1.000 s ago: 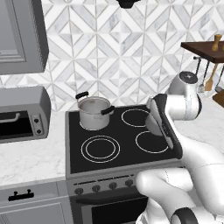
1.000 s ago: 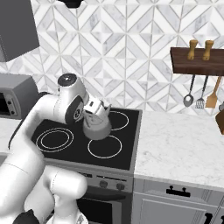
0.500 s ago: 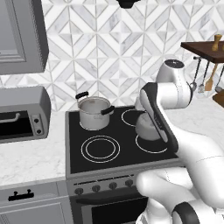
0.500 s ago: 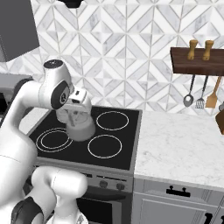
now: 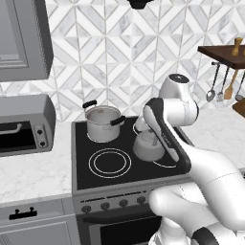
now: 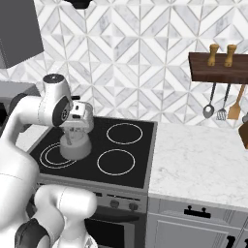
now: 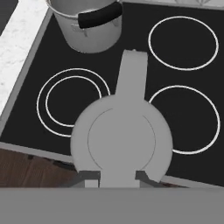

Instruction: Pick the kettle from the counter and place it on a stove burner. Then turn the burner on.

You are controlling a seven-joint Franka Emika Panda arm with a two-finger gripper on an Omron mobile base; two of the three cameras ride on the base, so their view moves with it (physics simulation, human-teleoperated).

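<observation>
The kettle (image 5: 149, 146) is held in the air over the stove (image 5: 83, 165), gripped by its top handle in the closed end effector (image 6: 77, 130); in the hand view the kettle (image 7: 121, 139) is seen from straight above, its spout pointing toward the back of the cooktop, with the two finger tips (image 7: 89, 176) at the lower rim of its lid. In the left base view the kettle is seen between the double-ring burner (image 5: 109, 162) and the front right ring, and the same is seen in the hand view, where the double-ring burner (image 7: 71, 100) lies just left of the kettle and a single ring (image 7: 190, 119) just right of it. In the right base view the kettle (image 6: 74, 145) overlaps the right edge of the double-ring burner (image 6: 52, 156). No glow is seen on any ring. A steel pot (image 5: 102, 123) with black side handles is set on the back left burner, close to the kettle but apart from it. A row of dark knobs (image 5: 114, 205) is seen along the grey front panel. The white marbled counter (image 6: 203, 164) runs to the right of the stove, with grey cabinets (image 6: 193, 225) under it. A toaster oven (image 5: 24, 123) is on the counter left of the stove. A wooden shelf (image 6: 220, 68) with two shakers is on the tiled wall, with utensils (image 6: 224, 101) hung below it.
</observation>
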